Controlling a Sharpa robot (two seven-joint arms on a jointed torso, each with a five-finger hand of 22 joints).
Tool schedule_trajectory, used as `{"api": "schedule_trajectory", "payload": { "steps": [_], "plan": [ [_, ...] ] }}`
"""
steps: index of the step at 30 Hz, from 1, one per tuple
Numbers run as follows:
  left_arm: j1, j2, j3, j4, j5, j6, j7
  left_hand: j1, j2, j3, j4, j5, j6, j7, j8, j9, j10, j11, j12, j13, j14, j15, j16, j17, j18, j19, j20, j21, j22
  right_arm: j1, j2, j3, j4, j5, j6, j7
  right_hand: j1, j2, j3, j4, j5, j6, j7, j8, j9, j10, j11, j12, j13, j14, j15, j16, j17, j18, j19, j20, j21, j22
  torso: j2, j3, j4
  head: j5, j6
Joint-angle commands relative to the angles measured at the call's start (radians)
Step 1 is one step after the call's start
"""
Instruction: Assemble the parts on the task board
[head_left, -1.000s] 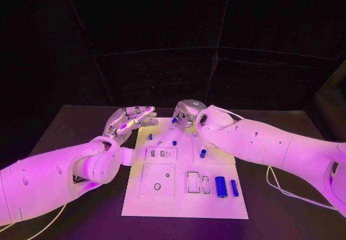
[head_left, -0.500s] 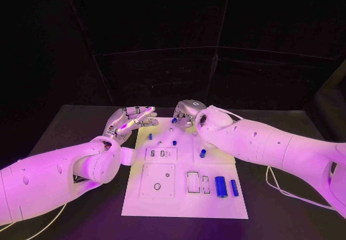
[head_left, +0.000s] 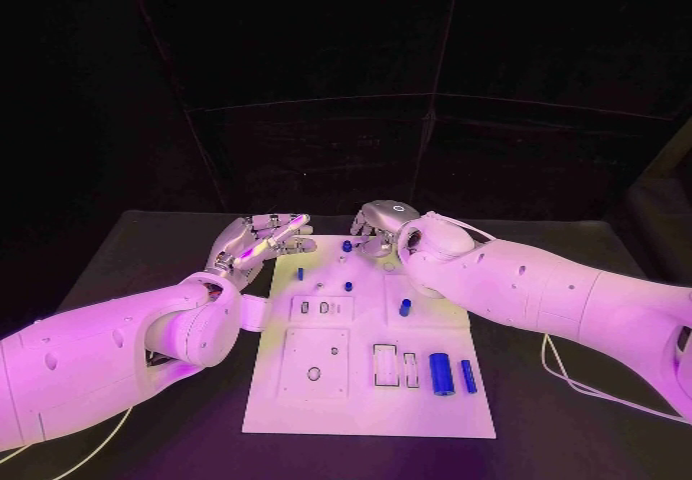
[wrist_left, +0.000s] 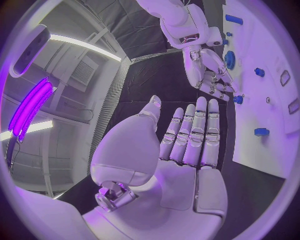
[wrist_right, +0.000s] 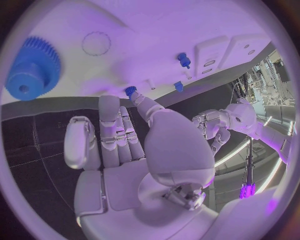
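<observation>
Dark table (head_left: 159, 250) is carrying the task board (head_left: 361, 400); right hand (head_left: 378, 225), fingers extended, is drawing away from a small blue part (head_left: 348, 245) and risking knocking it; left hand (head_left: 267, 238) is hanging spread, empty.

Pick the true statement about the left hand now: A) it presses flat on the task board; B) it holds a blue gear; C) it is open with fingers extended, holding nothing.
C: the left hand shows a bare palm and straight fingers, off the task board edge.
</observation>
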Motion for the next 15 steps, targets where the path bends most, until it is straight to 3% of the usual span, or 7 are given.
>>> {"api": "schedule_trajectory", "payload": {
  "steps": [1,4,7,10,15],
  "plan": [
    [0.002,-0.004,0.001,0.002,-0.005,0.009,0.002,0.009,-0.001,0.001,-0.005,0.005,0.007,0.028,-0.004,-0.002,-0.002,0.002,-0.007,-0.002,0.001,0.002,-0.005,0.0,0.012,0.007,-0.001,-0.004,-0.001,0.007,-0.044,0.001,0.046,0.04,-0.042,0.001,0.005,-0.009,-0.002,0.009,0.003,-0.004,0.003,-0.001,0.003,0.005,0.001,0.008,0.002,-0.003,-0.001,0.006,0.002,-0.014,0.003,0.004,0.002,0.004,-0.002,0.002,-0.0035,-0.002,0.001],
    [0.002,-0.009,0.001,0.003,-0.005,0.008,0.002,0.009,-0.001,0.001,-0.005,0.005,0.007,0.028,-0.004,-0.002,-0.002,0.002,-0.007,-0.002,0.001,0.002,-0.005,0.0,0.012,0.007,-0.001,-0.004,-0.001,0.014,-0.106,0.003,0.106,0.08,-0.053,-0.003,0.009,-0.009,-0.004,0.014,0.012,0.007,0.004,0.004,0.006,0.019,-0.001,0.015,0.006,-0.002,-0.002,0.012,0.008,-0.014,0.006,0.003,0.004,0.008,-0.003,0.0027,-0.0075,-0.003,0.005],
    [0.002,-0.013,0.001,0.006,-0.005,0.009,0.003,0.009,-0.001,0.001,-0.005,0.005,0.007,0.028,-0.004,-0.002,-0.002,0.002,-0.007,-0.002,0.001,0.002,-0.005,0.0,0.012,0.007,-0.001,-0.004,-0.001,0.017,-0.17,0.021,0.164,0.122,-0.041,-0.014,0.013,-0.012,-0.011,0.024,0.028,0.034,0.0,0.015,0.012,0.09,-0.014,0.053,0.027,0.004,-0.01,0.034,0.029,-0.017,0.016,-0.002,0.01,0.021,-0.005,0.0041,-0.012,-0.005,0.009],
    [0.002,-0.015,0.001,0.008,-0.005,0.011,0.003,0.009,0.0,0.001,-0.006,0.005,0.007,0.028,-0.005,-0.002,-0.002,0.002,-0.007,-0.001,0.002,0.002,-0.005,0.0,0.012,0.007,0.0,-0.005,-0.001,0.019,-0.232,0.03,0.214,0.176,-0.019,-0.029,0.003,-0.029,-0.036,0.039,0.036,0.045,-0.014,0.018,0.013,0.175,-0.033,0.112,0.066,0.016,-0.025,0.076,0.078,-0.022,0.036,-0.014,0.021,0.047,-0.007,0.006,-0.0176,-0.007,0.01],
    [0.002,-0.017,0.001,0.01,-0.005,0.011,0.003,0.01,0.0,0.001,-0.007,0.005,0.007,0.028,-0.005,-0.002,-0.002,0.002,-0.007,-0.001,0.002,0.002,-0.005,0.0,0.012,0.007,0.0,-0.005,-0.002,0.02,-0.3,0.036,0.25,0.241,0.039,-0.054,-0.084,-0.069,-0.139,0.121,0.071,-0.009,-0.015,0.001,0.005,0.206,-0.035,0.201,0.148,0.037,-0.027,0.176,0.2,-0.029,0.056,-0.023,0.034,0.073,-0.008,0.0076,-0.025,-0.012,0.014]
  ]
}}
